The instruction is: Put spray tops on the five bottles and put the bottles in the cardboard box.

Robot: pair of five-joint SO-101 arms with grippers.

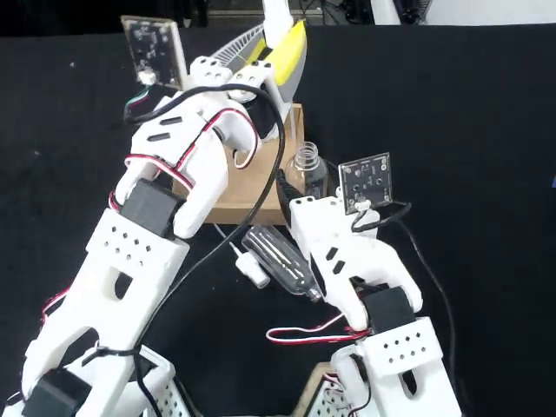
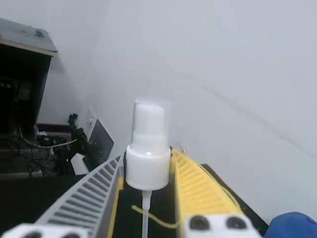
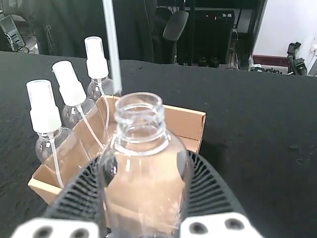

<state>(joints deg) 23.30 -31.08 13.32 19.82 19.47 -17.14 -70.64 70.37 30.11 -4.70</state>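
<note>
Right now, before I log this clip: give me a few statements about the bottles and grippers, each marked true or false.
1. The left gripper is shut on a spray top. True.
2. The right gripper holds a bottle with a sprayer fitted. False: the held bottle has an open neck.
3. Three capped bottles stand in the cardboard box. True.
4. The fifth bottle stands upright on the table. False: it lies on its side.
</note>
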